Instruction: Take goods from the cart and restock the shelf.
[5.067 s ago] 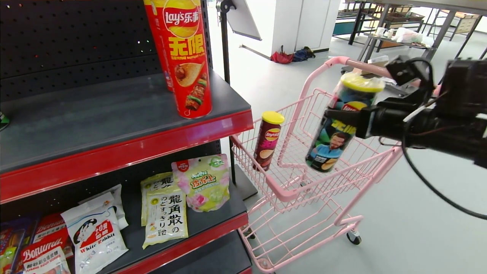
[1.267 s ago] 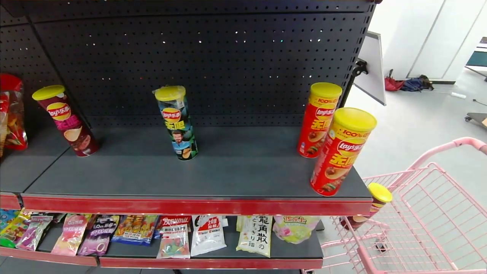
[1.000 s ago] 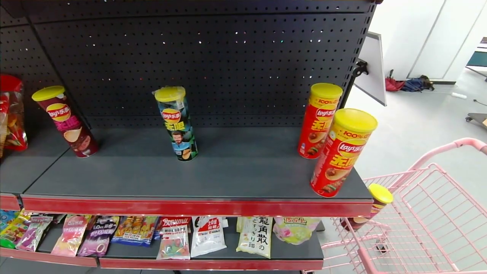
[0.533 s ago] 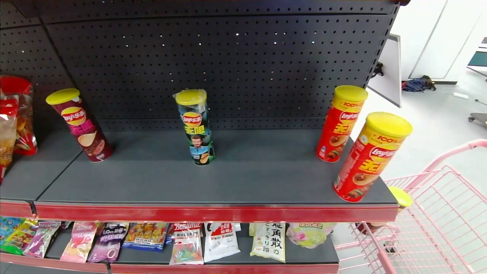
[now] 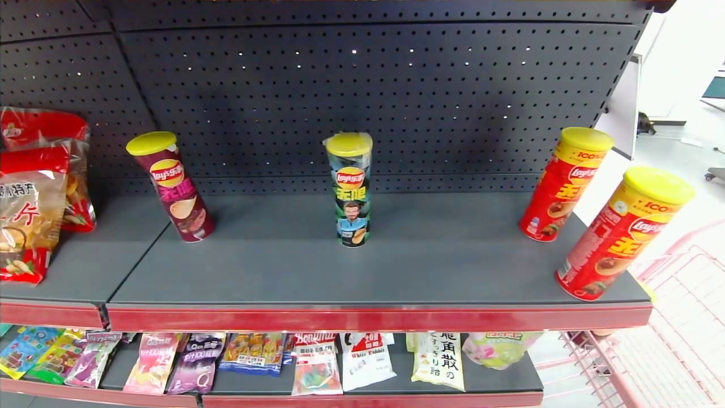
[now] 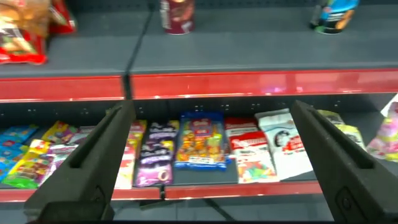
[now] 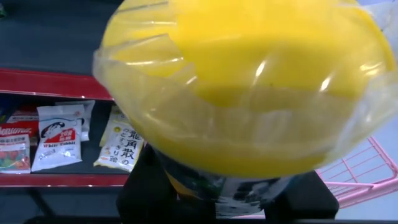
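The dark upper shelf (image 5: 362, 272) carries several upright chip cans: a maroon one (image 5: 171, 187) to the left, a blue-green one (image 5: 350, 190) in the middle and two red ones (image 5: 564, 184) (image 5: 623, 233) at the right end. My right gripper (image 7: 227, 186) is shut on another chip can, whose yellow, film-wrapped lid (image 7: 249, 81) sits close to the right wrist camera. My left gripper (image 6: 211, 107) is open and holds nothing, facing the red shelf edge (image 6: 249, 84) and the snack bags below it. The pink cart (image 5: 679, 317) stands right of the shelf.
Large snack bags (image 5: 34, 192) stand at the upper shelf's left end. The lower shelf (image 5: 255, 391) holds a row of flat snack packets (image 5: 362, 360). Bare shelf room lies between the maroon, blue-green and red cans. A perforated back panel (image 5: 362, 102) closes the shelf behind.
The head camera has swung left, so the whole shelf picture has shifted right and the cart has slid to the edge. The cans on the shelf stand as before.
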`<state>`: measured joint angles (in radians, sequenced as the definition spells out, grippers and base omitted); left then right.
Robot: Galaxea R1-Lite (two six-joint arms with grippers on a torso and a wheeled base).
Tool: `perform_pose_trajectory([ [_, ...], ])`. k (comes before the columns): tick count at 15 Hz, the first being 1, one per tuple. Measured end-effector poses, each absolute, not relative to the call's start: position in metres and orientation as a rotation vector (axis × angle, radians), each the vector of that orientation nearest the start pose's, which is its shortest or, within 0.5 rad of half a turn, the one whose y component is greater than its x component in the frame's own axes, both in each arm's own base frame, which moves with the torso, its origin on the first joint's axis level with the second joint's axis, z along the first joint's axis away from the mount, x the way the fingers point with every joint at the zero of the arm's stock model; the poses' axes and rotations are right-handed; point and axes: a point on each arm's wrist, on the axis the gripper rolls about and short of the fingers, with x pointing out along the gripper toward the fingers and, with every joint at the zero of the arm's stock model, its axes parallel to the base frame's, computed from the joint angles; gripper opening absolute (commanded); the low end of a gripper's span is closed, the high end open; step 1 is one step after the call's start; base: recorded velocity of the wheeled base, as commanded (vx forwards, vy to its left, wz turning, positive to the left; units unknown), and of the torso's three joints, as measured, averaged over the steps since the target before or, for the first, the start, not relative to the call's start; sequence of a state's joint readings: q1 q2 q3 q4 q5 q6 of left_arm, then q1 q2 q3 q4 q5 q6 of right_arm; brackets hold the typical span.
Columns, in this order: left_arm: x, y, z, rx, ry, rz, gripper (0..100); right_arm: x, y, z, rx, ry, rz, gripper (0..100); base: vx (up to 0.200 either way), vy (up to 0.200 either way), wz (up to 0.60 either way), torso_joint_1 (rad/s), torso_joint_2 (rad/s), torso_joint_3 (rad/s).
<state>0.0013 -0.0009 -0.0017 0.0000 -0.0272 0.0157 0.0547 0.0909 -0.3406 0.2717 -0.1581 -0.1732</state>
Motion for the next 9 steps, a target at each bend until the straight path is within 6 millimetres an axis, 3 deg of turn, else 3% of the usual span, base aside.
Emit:
perform_pose_trajectory([
  [4, -0.023, -0.0007, 0.0759, 0.016, -0.003, -0.026, 100, -0.0454, -0.006, 0.1394, -0.176, 0.033, -0.101, 0, 0.0, 0.2, 0.0, 0.007, 0.0, 0.001],
  [9, -0.023, -0.0006, 0.0759, 0.018, -0.002, -0.026, 100, -0.0442, -0.003, 0.1369, -0.125, 0.03, 0.033, 0, 0.0, 0.0, 0.0, 0.0, 0.0, 0.0],
])
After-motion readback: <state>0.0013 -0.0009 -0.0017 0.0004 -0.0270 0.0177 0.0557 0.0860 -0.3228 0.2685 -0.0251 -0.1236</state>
